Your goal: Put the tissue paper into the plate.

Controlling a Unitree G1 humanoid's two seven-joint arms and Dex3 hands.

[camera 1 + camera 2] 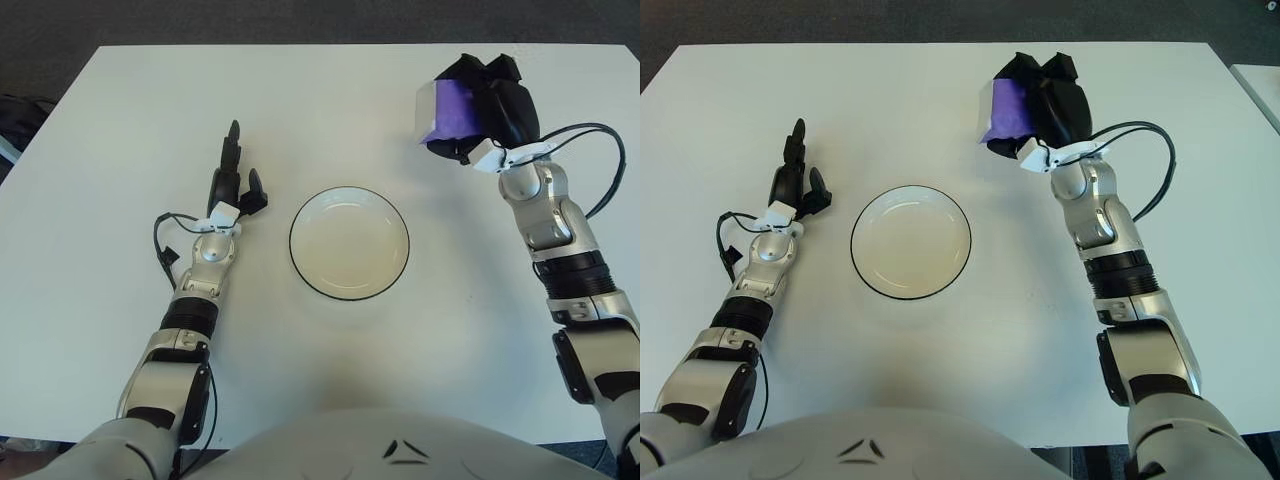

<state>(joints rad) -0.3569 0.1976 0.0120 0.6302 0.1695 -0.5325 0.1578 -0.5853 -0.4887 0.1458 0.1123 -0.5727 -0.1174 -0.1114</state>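
A round white plate (349,243) with a dark rim sits on the white table in front of me. My right hand (488,112) is raised at the upper right, above and to the right of the plate, with its black fingers shut on a purple and white tissue pack (447,113). My left hand (231,181) shows to the left of the plate with its fingers extended and nothing in them.
The white table (330,90) spreads out on every side of the plate. Dark floor shows beyond its far edge. A black cable (605,170) loops from my right wrist.
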